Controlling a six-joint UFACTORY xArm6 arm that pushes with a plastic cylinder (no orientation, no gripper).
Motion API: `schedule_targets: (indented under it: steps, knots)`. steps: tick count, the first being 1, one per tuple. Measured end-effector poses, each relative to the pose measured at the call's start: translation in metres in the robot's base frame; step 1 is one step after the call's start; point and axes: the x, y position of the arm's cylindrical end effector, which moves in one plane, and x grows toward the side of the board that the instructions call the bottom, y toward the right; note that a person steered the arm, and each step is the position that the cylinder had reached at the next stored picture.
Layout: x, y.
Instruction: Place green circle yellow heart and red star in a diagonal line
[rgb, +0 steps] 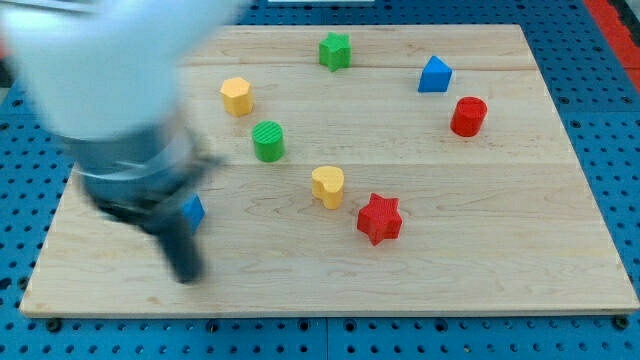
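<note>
The green circle (268, 141) stands left of the board's middle. The yellow heart (327, 186) lies below and right of it. The red star (379, 218) lies below and right of the heart. The three run in a slanted line down to the right. My tip (186, 274) is blurred with motion at the lower left of the board, well left of these blocks and just below the blue cube (194, 211), which the arm partly hides.
A yellow hexagon (236, 96) sits at the upper left. A green star (335, 50) is at the top centre. A blue block (434, 75) and a red cylinder (467, 116) are at the upper right. The wooden board (500, 250) rests on a blue pegboard.
</note>
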Motion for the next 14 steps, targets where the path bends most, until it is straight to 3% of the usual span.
schedule_targets:
  steps: [1, 3, 5, 7, 8, 9, 11, 13, 14]
  knots:
    - [-0.03, -0.095]
    - [-0.046, 0.009]
    - [-0.052, 0.011]
    - [-0.227, 0.025]
    - [-0.262, 0.048]
    - [-0.244, 0.006]
    - [-0.203, 0.072]
    - [-0.213, 0.122]
    - [-0.177, 0.201]
